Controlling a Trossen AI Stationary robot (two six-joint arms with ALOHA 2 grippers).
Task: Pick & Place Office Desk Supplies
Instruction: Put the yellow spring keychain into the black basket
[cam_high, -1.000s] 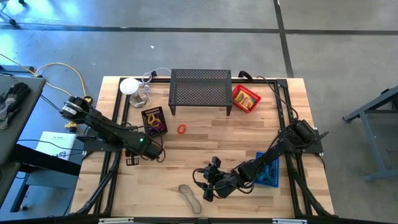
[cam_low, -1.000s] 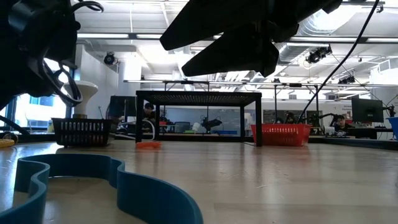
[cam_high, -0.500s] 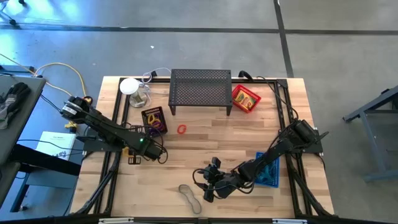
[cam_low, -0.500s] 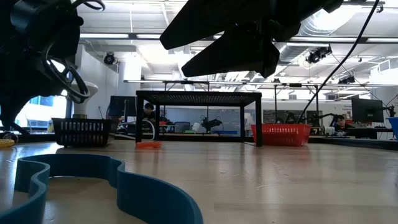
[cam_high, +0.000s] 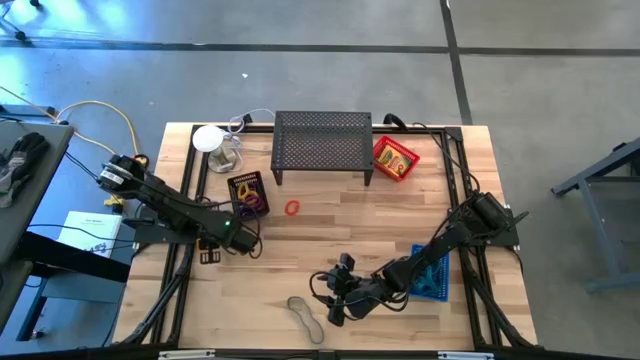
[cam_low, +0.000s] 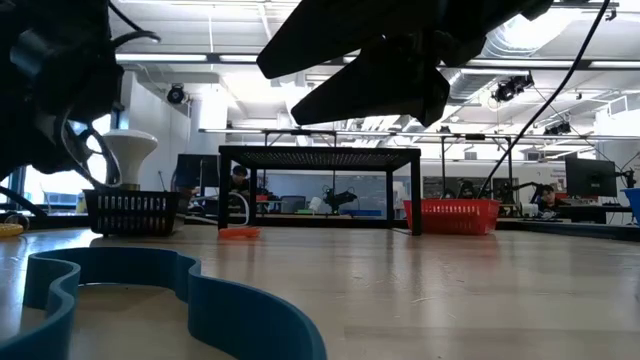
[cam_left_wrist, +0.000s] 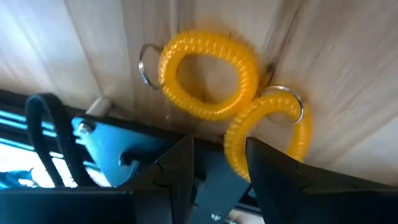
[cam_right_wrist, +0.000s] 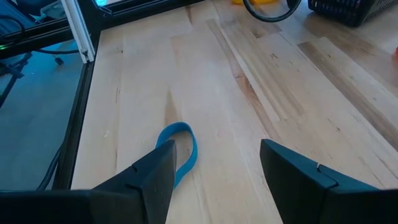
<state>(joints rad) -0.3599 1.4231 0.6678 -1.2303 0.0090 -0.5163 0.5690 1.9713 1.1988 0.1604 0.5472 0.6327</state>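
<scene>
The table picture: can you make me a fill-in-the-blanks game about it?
1. The ring lying in front of the black stand is ____.
2. The tray right of the stand is ____.
3. The left wrist view shows two ____ coils.
4. The right gripper has ____ jaws.

Missing words: red; red; yellow; open

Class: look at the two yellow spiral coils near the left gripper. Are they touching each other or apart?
Touching. The left wrist view shows the full yellow coil meeting the partly hidden coil with no gap.

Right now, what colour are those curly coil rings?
Yellow; the two coil rings show best in the left wrist view.
</scene>
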